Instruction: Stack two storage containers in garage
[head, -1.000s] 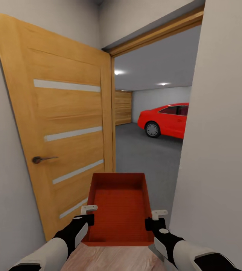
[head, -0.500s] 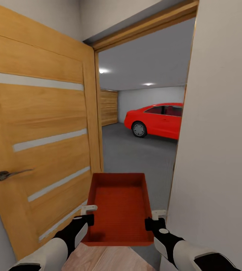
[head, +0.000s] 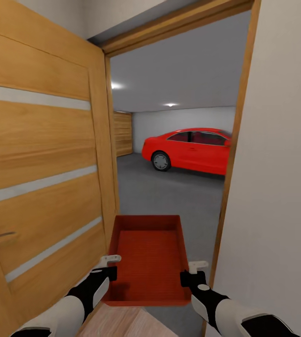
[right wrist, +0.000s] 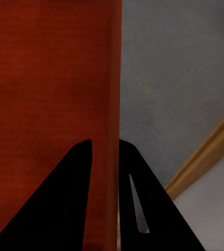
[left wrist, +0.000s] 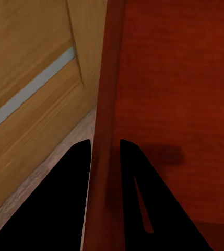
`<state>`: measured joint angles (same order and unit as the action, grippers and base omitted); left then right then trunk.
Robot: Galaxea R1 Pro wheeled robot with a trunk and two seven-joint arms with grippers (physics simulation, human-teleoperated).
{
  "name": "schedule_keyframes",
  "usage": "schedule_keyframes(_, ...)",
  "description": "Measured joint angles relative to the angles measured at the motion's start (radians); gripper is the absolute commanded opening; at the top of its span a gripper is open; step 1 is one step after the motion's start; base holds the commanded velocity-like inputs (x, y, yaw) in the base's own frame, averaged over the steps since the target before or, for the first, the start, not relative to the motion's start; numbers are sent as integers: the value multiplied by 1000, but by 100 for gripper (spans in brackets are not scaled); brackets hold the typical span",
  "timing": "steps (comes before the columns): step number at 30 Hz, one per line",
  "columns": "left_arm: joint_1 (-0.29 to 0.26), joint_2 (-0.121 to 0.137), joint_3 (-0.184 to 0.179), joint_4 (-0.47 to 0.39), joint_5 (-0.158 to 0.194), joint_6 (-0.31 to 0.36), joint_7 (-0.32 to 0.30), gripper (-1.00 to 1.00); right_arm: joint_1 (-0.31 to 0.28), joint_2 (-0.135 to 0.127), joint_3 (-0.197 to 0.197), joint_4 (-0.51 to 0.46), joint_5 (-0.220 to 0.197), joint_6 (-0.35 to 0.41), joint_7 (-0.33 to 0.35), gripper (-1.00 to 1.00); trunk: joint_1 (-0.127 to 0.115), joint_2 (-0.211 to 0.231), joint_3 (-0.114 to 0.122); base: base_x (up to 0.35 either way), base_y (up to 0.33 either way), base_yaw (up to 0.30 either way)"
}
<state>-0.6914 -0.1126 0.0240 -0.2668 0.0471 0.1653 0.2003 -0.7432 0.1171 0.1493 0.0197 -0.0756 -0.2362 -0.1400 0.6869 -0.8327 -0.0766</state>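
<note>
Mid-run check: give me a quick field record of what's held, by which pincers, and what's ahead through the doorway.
carried item: storage container, orange-red, open top up, nothing visible inside
left pincer: shut on the container's left wall
right pincer: shut on the container's right wall
location: at the doorway, wooden door open at left
ahead: garage with dark grey floor and red car
under robot: light wood plank floor
second container: not seen

Home: wooden door (head: pixel 42 178) opens to garage, red car (head: pixel 190 150).
</note>
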Motion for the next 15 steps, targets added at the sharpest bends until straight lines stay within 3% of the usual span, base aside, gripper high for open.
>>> schedule_keyframes(9, 0, 0, 0, 1, 0, -1, 0, -100, 0, 0, 0, 0, 0, 0, 0, -100, 0, 0, 0, 298, 218, -289)
schedule_keyframes(15, 0, 0, 0, 1, 0, -1, 0, -100, 0, 0, 0, 0, 0, 0, 1, -100, 0, 0, 0, 293, 226, -70)
